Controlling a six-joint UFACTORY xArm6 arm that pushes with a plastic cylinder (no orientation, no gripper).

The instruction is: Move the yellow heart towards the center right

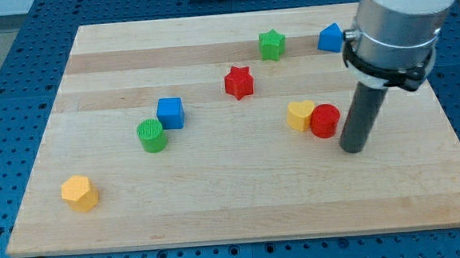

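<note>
Hand: none (rod only) | my tip (353, 147) right of red cylinder (325, 121) | yellow heart (299, 115) lobes up

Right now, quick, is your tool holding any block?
My tip: a plain rod with no jaws, holding nothing. It rests on the board just to the view's right of the red cylinder, which touches the yellow heart.

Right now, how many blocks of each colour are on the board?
Yellow: 2, the yellow heart and the yellow hexagon
Red: 2, the red star and the red cylinder
Green: 2, the green star and the green cylinder
Blue: 2, the blue cube and the blue block partly behind the arm
Total: 8
</note>
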